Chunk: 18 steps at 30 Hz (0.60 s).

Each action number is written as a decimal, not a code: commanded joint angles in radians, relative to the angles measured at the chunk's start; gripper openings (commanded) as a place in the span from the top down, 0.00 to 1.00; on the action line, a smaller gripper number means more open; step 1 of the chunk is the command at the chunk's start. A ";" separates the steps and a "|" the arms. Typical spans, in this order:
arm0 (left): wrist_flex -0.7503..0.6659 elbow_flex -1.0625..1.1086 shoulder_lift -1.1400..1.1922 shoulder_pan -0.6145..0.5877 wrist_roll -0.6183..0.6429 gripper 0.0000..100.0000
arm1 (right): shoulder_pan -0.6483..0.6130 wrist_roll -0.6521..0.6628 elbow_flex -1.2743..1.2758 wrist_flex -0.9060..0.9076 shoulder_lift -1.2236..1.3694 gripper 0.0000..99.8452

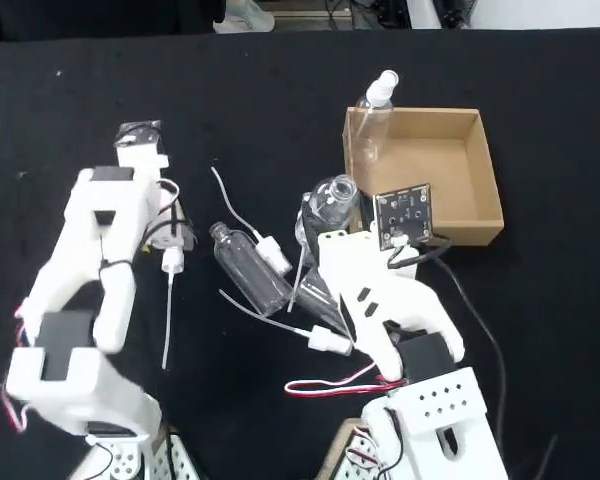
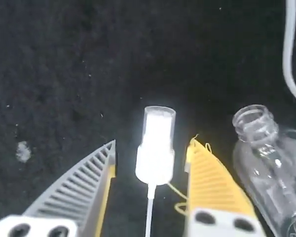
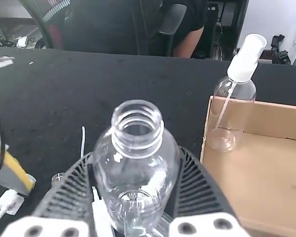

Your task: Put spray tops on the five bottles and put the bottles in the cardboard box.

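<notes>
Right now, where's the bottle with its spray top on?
High view: the capped bottle stands upright in the far left corner of the cardboard box, beyond the open bottle in the right gripper.

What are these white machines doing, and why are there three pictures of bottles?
These are two robot arms at a black table. One picture looks down from above; the other two come from a small camera on each arm's wrist. The right tool grips an open bottle, upright, no top on. The left tool is open around a spray top lying on the table. A second bottle and loose spray tops lie between the arms. A finished bottle, top on, stands in the cardboard box.
</notes>
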 commanded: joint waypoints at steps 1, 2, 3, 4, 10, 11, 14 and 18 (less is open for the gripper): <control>0.107 -0.232 0.140 -0.007 -0.026 0.78 | 0.015 0.000 -0.004 -0.002 -0.025 0.99; 0.130 -0.275 0.180 -0.005 -0.035 0.78 | 0.015 0.000 -0.004 -0.002 -0.025 0.99; 0.157 -0.317 0.216 -0.005 -0.046 0.78 | 0.015 0.000 -0.004 -0.002 -0.025 0.99; 0.186 -0.360 0.253 -0.005 -0.057 0.78 | 0.015 0.000 -0.004 -0.002 -0.025 0.99; 0.341 -0.552 0.400 -0.002 -0.063 0.79 | 0.015 0.000 -0.004 -0.002 -0.025 0.99; 0.361 -0.568 0.414 -0.001 -0.064 0.81 | 0.015 0.000 -0.004 -0.002 -0.025 0.99; 0.382 -0.585 0.439 0.024 -0.064 0.98 | 0.015 0.000 -0.004 0.000 -0.025 0.99; 0.388 -0.568 0.436 0.068 -0.057 0.95 | 0.014 -0.006 -0.004 0.005 -0.025 0.99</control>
